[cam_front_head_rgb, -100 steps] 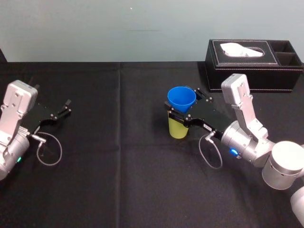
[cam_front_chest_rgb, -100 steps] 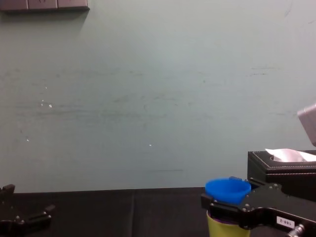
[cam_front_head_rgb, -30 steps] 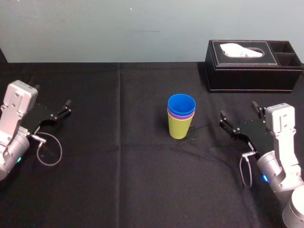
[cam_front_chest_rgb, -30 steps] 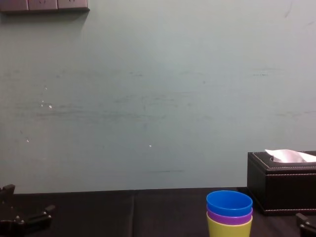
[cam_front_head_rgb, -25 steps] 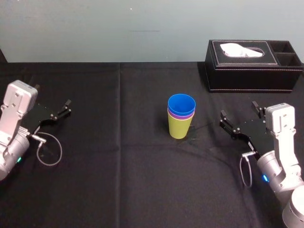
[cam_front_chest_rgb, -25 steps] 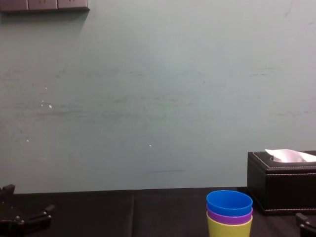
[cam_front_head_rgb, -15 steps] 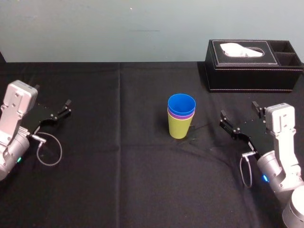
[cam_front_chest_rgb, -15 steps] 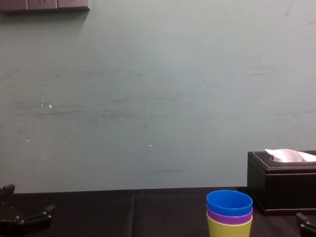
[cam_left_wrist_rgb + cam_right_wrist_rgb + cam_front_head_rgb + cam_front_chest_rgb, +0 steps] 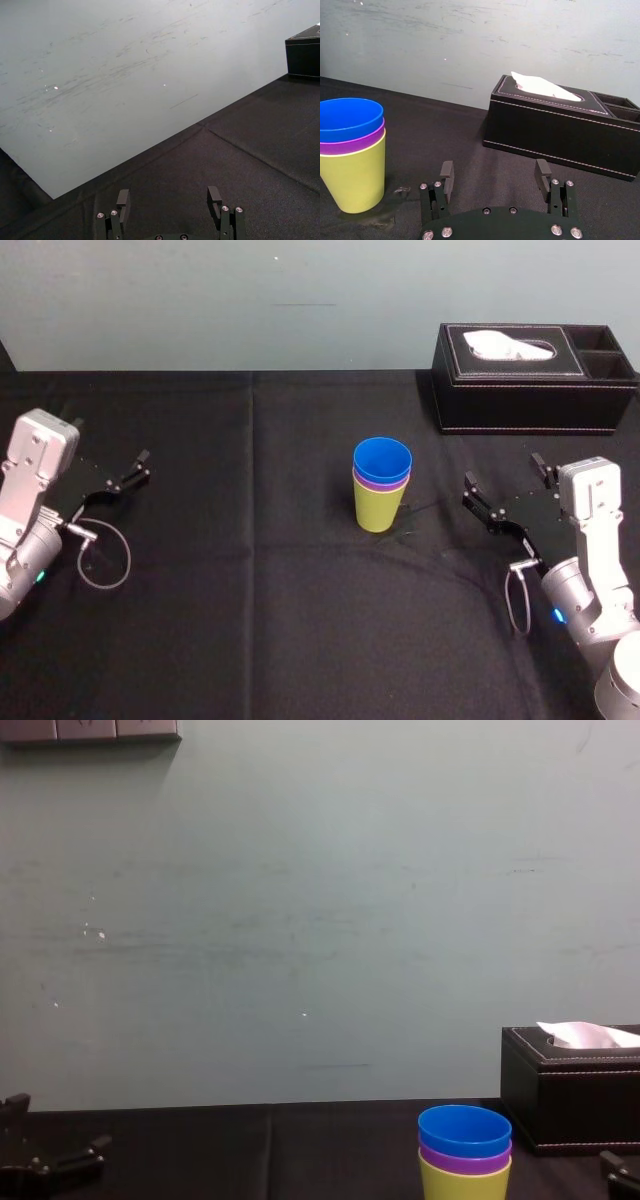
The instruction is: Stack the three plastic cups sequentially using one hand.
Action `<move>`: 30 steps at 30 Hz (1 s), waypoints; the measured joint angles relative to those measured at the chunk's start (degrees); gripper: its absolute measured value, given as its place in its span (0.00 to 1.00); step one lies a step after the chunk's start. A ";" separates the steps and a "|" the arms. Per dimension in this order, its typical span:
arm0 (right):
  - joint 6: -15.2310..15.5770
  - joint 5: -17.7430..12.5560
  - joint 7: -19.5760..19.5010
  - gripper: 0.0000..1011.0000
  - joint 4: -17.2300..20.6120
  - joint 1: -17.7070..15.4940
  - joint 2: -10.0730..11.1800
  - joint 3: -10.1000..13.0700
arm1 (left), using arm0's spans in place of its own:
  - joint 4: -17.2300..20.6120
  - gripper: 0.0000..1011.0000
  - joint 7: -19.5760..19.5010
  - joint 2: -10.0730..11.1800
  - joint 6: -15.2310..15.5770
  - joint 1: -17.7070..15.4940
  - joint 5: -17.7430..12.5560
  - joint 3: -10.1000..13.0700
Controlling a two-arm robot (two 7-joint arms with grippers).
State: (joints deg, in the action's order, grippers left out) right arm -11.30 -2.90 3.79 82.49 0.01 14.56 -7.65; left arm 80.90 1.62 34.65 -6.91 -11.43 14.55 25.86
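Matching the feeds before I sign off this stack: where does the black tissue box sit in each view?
Head view: the tissue box sits far right, by the wall.
Chest view: the box is at the right edge, right of the stacked cups.
Left wrist view: one corner, far beyond the open left gripper.
Right wrist view: the box is just beyond the open right gripper.
Shared landmark: the wall behind it.

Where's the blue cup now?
Head view: the blue cup sits mid-table, nested atop the purple cup and yellow-green cup, with the open right gripper apart on its right; the left gripper idles far left.
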 joint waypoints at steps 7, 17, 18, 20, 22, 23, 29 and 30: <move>0.00 0.00 -0.03 0.99 0.00 0.00 0.00 0.00 | 0.00 1.00 0.00 0.00 0.00 0.00 0.00 0.00; 0.00 0.00 -0.03 0.99 0.00 0.00 0.00 0.00 | 0.00 1.00 0.00 0.00 0.00 0.00 0.00 0.00; 0.00 0.00 -0.03 0.99 0.00 0.00 0.00 0.00 | 0.00 1.00 0.00 0.00 0.00 0.00 0.00 0.00; 0.00 0.00 -0.03 0.99 0.00 0.00 0.00 0.00 | 0.00 1.00 0.00 0.00 0.00 0.00 0.00 0.00; 0.00 0.00 -0.03 0.99 0.00 0.00 0.00 0.00 | 0.00 1.00 0.00 0.00 0.00 0.00 0.00 0.00; 0.00 0.00 -0.04 0.99 0.00 0.00 0.00 0.00 | 0.00 1.00 0.00 0.00 0.00 0.00 0.00 0.00; 0.00 0.00 -0.03 0.99 0.00 0.00 0.00 0.00 | 0.00 1.00 0.00 0.00 0.00 0.00 0.00 0.00; 0.00 0.00 -0.03 0.99 0.00 0.00 0.00 0.00 | 0.00 1.00 0.00 0.00 0.00 0.00 0.00 0.00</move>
State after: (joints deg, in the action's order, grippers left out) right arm -11.30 -2.90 3.76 82.49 0.01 14.56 -7.65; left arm 80.90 1.62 34.65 -6.91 -11.43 14.55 25.86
